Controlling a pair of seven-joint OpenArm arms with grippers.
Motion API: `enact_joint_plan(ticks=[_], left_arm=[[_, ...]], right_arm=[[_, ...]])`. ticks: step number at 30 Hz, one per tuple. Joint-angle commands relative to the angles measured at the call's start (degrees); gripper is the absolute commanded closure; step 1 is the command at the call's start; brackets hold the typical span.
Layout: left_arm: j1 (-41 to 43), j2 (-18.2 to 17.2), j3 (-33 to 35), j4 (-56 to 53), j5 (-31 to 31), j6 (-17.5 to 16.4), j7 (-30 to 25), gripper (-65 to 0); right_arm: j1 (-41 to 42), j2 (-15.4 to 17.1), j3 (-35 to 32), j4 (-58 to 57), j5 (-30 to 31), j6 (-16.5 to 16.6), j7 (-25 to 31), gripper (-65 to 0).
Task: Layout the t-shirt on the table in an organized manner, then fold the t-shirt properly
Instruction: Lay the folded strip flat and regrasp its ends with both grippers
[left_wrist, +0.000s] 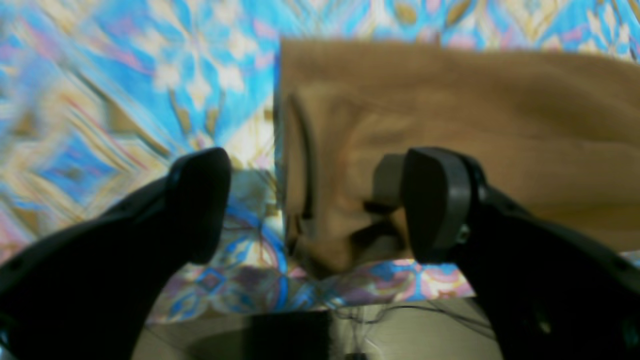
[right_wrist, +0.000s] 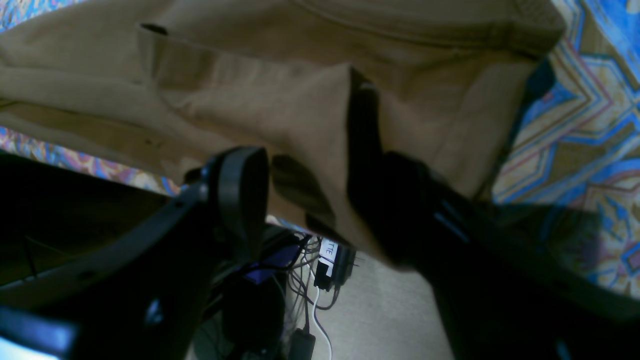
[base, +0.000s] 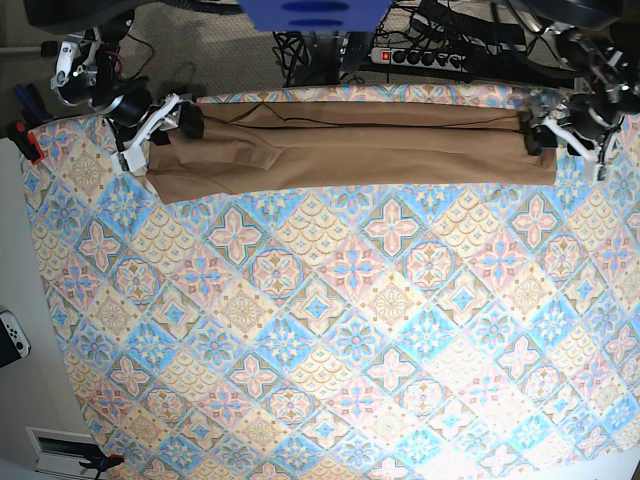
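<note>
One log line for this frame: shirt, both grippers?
shirt: long folded band, table's far edge | left gripper: open, at shirt end | right gripper: part open, at shirt edge

The left wrist view of the t-shirt (left_wrist: 450, 115) is blurred.

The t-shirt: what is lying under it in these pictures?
The t-shirt lies as a long folded band on the table, whose diamond-patterned cloth shows all around it. Whether anything else lies beneath cannot be seen, because the fabric covers that strip.

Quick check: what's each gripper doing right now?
Left gripper: open, holding nothing, at the t-shirt end.
Right gripper: part open, at the t-shirt edge.
</note>
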Motion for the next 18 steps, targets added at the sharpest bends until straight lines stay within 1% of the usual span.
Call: enact_joint_plan(ticks=[1,3,6,9,12,15,18], left_arm=[[-0.16,-2.33,-0.39,-1.56,-3.16,0.03,-0.93,-49.8],[-0.16,-4.61,-0.39,-5.25,-6.32,0.03,-1.02,-49.8],[-0.16,-5.76,1.28,-6.04,-6.67,0.03,-1.46,-49.8],[-0.16,-5.85,6.20,-6.04,-6.14,0.03,-4.01,-49.5],[-0.25,-5.41,10.16,-6.22,-3.51,0.03,-4.97,-49.4],[-0.42,-4.00,11.65,-6.57,-1.40,0.03,-4.97,-49.3],[-0.25,-3.74,11.74,-6.57,-0.08,0.03,-4.97,-49.3]], right_arm=[[-0.05,0.56,0.25,0.76,1.06,0.10,0.76,-35.0],[-0.05,0.56,0.25,0.76,1.06,0.10,0.76,-35.0],[-0.05,0.56,0.25,0.76,1.06,0.10,0.76,-35.0],[-0.05,0.56,0.25,0.76,1.06,0.10,0.67,-35.0],[-0.05,0.56,0.16,0.76,1.14,0.10,0.67,-35.0],[-0.05,0.56,0.16,0.76,1.14,0.10,0.67,-35.0],[-0.05,0.56,0.16,0.76,1.14,0.10,0.67,-35.0]])
